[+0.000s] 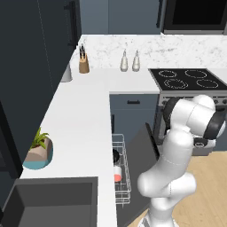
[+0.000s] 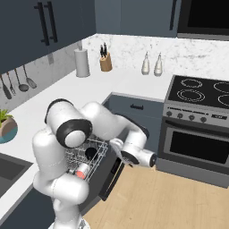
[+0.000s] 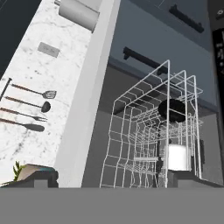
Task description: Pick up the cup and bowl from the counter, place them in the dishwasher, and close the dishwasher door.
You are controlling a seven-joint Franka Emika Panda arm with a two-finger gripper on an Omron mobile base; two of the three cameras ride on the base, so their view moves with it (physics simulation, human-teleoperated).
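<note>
The dishwasher's white wire rack [image 1: 121, 170] [image 2: 89, 152] [image 3: 144, 144] is pulled out below the counter [image 1: 80, 119] edge. The glossy black bowl [image 1: 116, 156] [image 2: 91, 153] [image 3: 171, 109] lies in the rack. Beside it in the rack sits the cup [image 1: 117, 176] [image 2: 82, 172] [image 3: 178, 156], pale with a red lower end. The dark dishwasher door [image 1: 141, 153] [image 2: 112, 176] hangs partly lowered, tilted. My gripper [image 2: 118, 150] [image 3: 113, 181] hovers by the door's upper edge, facing the rack, open with nothing between its fingertips [image 3: 41, 177].
The oven and stove [image 2: 197, 129] stand right of the dishwasher. On the counter are a teal planter [image 1: 39, 153], a knife block [image 1: 84, 64], two bottles [image 1: 130, 61] and a paper towel roll [image 2: 82, 62]. A sink [image 1: 48, 201] lies near left. Wooden floor [image 2: 170, 201] spreads beside the door.
</note>
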